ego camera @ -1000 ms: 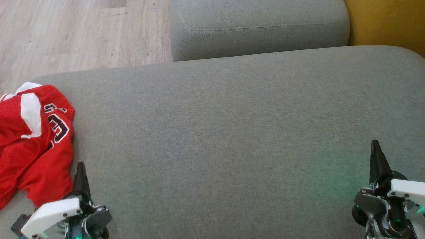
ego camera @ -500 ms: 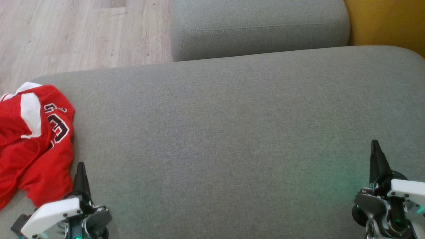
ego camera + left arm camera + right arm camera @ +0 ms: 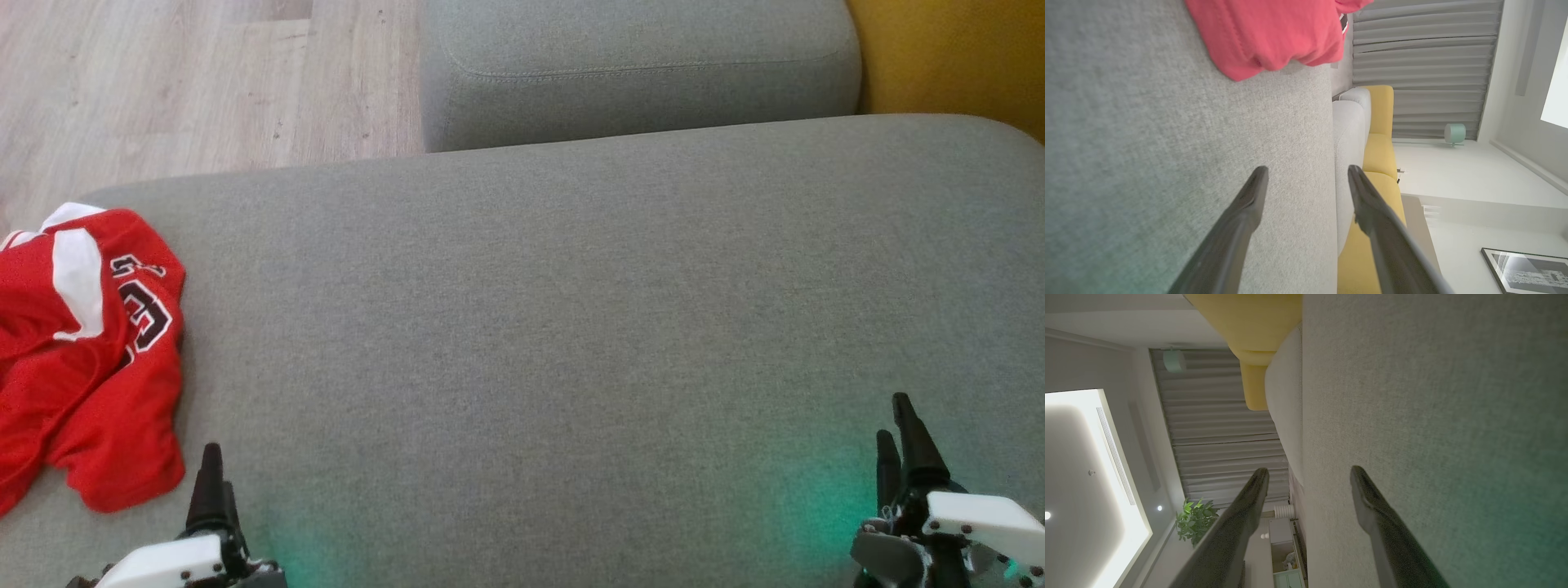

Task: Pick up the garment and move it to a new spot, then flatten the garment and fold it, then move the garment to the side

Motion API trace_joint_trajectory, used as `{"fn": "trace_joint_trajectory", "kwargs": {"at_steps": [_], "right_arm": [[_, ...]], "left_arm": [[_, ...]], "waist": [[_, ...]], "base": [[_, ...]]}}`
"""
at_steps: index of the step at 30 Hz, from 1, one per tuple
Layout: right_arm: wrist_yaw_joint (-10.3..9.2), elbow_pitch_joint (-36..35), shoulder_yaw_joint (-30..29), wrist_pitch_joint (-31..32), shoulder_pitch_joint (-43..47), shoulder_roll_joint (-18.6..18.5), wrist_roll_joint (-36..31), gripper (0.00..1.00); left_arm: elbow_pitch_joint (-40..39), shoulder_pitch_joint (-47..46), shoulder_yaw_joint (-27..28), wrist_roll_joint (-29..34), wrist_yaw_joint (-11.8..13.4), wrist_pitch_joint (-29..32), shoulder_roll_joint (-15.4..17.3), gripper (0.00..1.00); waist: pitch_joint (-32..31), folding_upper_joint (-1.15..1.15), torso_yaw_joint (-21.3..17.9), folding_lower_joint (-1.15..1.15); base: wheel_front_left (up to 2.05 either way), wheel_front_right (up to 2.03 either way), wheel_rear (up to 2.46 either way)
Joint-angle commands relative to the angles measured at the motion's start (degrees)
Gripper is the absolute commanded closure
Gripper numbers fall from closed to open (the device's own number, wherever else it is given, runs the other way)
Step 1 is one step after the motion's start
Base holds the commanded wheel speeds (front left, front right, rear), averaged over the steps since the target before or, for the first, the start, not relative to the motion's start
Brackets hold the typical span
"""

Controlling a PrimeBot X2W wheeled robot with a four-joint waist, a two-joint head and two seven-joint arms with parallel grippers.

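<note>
Crumpled red mesh jersey (image 3: 82,359) with white panels lies at far left edge of grey fabric sofa seat (image 3: 531,327). Left gripper (image 3: 1306,175) near it, jaws spread, empty. Right gripper (image 3: 1308,471) well apart, jaws spread, empty

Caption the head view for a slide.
Crumpled red mesh jersey at the grey fabric cushion's left edge; left end effector and right end effector open, empty.

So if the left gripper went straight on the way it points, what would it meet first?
Probably only bare sofa cushion. The left gripper points up the head view, with the red jersey just off to its left; it might graze the jersey's edge, though depth is unclear.
</note>
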Motion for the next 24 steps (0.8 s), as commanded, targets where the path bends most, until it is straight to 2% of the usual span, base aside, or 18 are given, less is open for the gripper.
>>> {"fn": "trace_joint_trajectory", "kwargs": {"at_steps": [1,24], "right_arm": [[0.05,-2.0,0.5,-0.9,-2.5,-0.5,-1.5,0.0],[0.13,-3.9,5.8,-4.8,-3.3,-0.9,-22.2,0.0]], "left_arm": [[-2.0,-2.5,-0.3,1.6,0.0,-0.8,0.2,0.0],[-6.6,-2.4,-3.1,20.2,0.9,-4.7,0.3,0.0]], "waist": [[-0.1,0.0,0.0,0.0],[-0.6,0.0,0.2,0.0]], "base": [[0.0,0.0,0.0],[0.0,0.0,0.0]]}}
